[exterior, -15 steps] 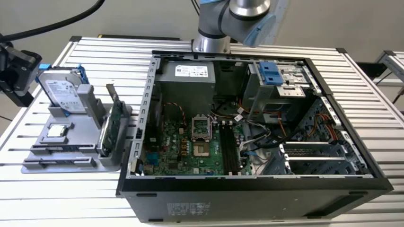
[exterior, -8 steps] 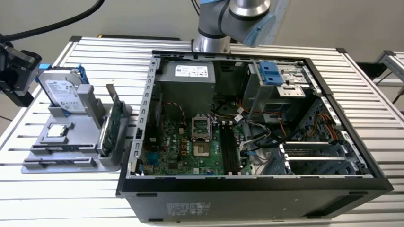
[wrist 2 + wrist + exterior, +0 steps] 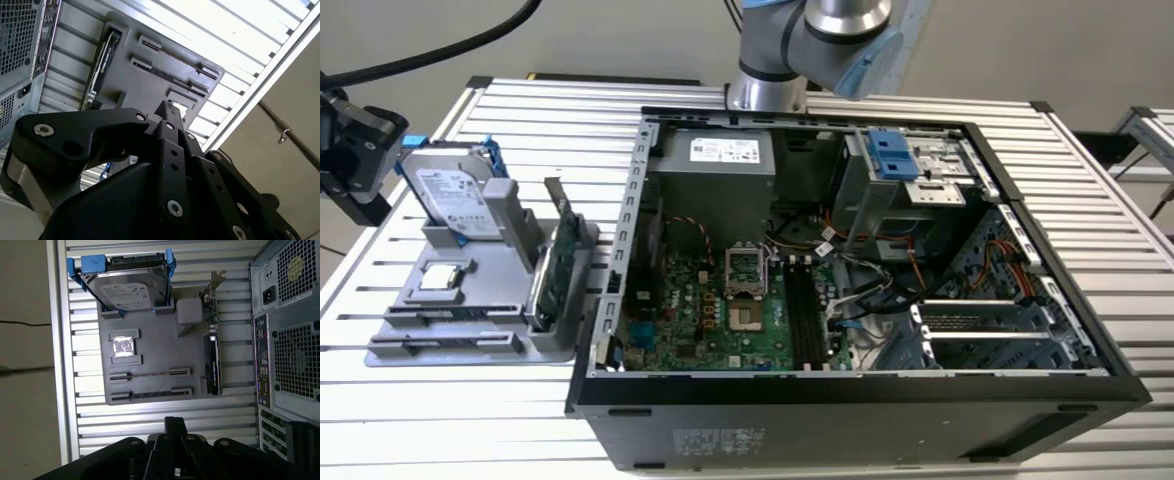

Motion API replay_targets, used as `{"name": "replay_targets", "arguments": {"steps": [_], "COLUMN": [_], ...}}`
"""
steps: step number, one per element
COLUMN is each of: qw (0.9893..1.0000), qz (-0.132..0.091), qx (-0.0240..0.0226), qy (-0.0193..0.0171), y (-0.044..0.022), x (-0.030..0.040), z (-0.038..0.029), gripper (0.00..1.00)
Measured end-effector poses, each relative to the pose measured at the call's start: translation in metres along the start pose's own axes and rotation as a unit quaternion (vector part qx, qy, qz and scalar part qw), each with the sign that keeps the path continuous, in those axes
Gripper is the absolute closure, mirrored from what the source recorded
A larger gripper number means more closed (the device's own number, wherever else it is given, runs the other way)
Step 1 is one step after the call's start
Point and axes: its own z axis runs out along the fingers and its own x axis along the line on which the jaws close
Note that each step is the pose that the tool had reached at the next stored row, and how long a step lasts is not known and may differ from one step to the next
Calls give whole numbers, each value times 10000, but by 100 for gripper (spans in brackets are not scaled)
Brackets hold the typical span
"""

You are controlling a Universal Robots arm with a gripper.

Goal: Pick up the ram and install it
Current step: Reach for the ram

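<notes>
While the black claw [image 3: 175,422] hangs by the ribbed silver table [image 3: 115,422], its two fingers are pressed together with nothing between them. The ram [image 3: 150,392], a long thin dark stick, stands on its edge in a slot of the flat grey tray [image 3: 150,350], on the side closest to the claw. A shiny hard drive [image 3: 127,290] with blue rails leans at the tray's other end, and the print on its white label is too small to read. A green card [image 3: 212,360] stands on the tray, at the edge nearest the black computer case [image 3: 290,365], whose wall is full of small holes
</notes>
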Motion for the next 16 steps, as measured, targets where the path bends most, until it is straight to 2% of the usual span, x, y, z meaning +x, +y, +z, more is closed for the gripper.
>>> {"name": "replay_targets", "arguments": {"steps": [3,8,11,16], "qw": [10000,9994,9987,9969], "qz": [60,342,506,782], "qx": [1,3,4,6], "qy": [-3,-17,-25,-39], "y": [0,-1,-1,-2], "x": [0,7,12,20], "z": [0,0,0,0], "gripper": [100,100,100,100]}}
